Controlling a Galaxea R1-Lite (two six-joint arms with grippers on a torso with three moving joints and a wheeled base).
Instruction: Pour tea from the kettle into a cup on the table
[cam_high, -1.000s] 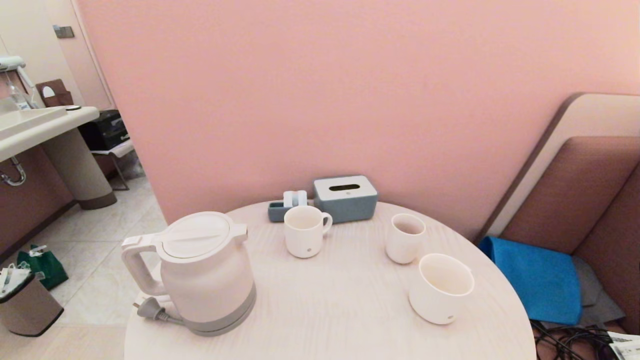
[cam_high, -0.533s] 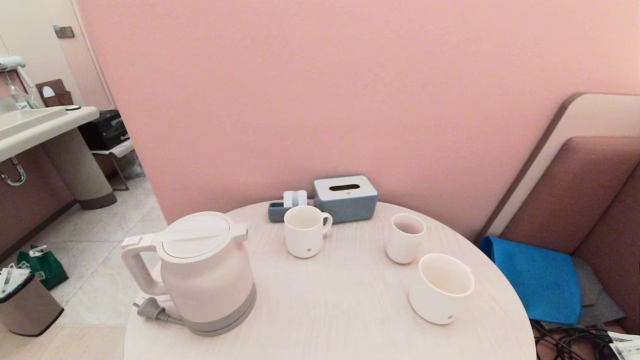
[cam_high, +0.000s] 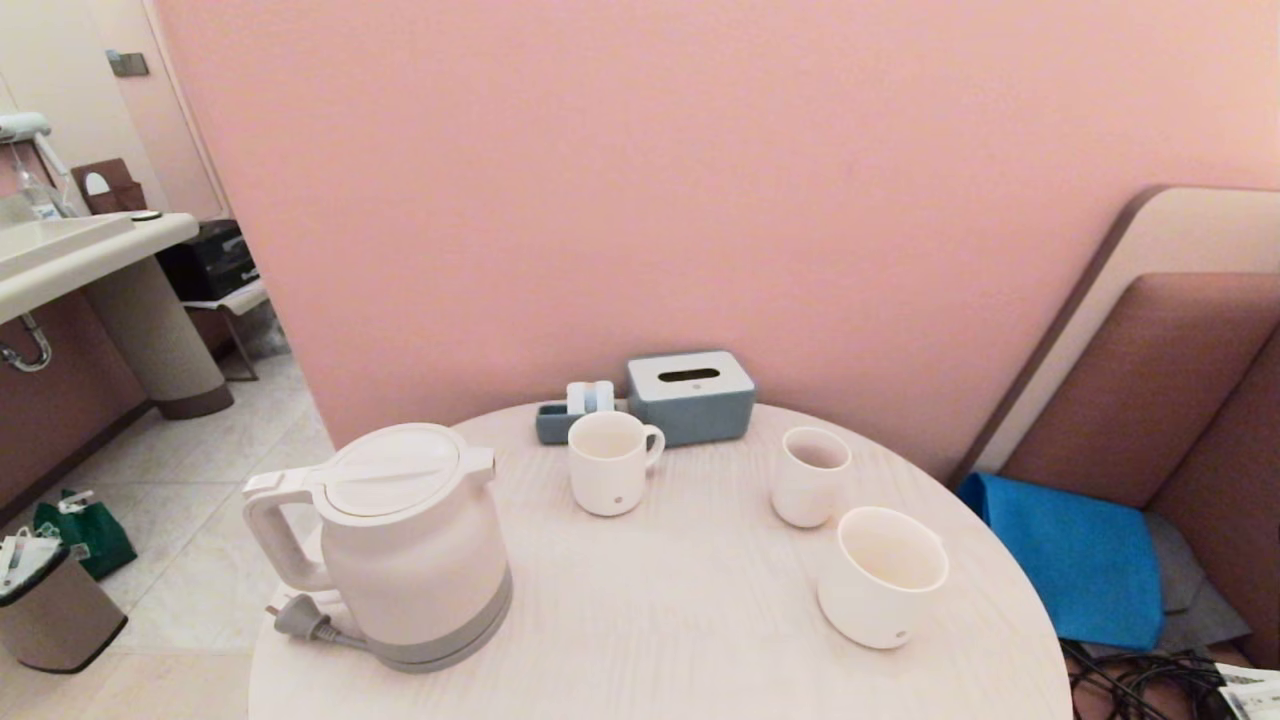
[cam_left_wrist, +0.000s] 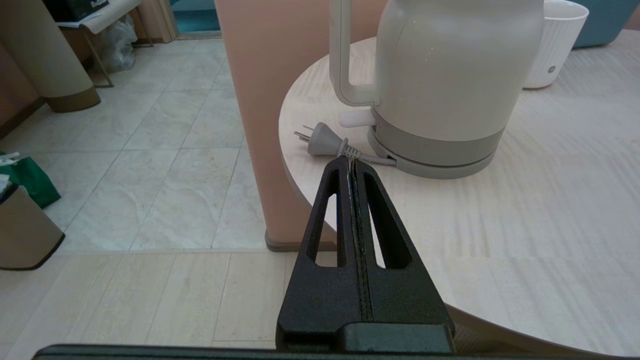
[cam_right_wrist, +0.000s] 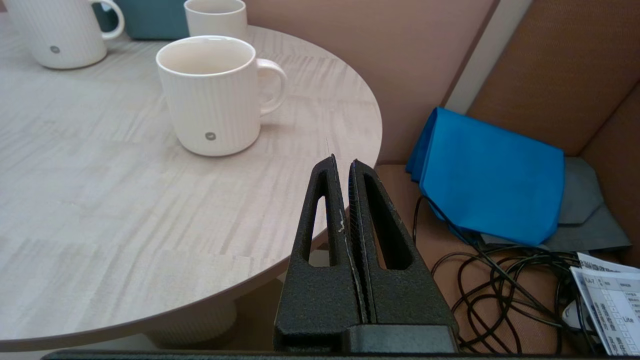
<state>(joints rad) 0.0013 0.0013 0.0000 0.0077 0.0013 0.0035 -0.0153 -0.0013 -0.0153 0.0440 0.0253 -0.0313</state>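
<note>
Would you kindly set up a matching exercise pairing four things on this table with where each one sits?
Things:
1. kettle
2. cup
3. tissue box
4. power plug

Places:
A. at the back of the table, against the pink wall
B. on the robot's left side of the table, handle pointing off the left edge
C. lying flat at the table's left edge, beside the kettle's base
D. near the right edge, nearest the robot of the three white cups

Pairs: 1-B, 2-D, 3-A, 4-C
</note>
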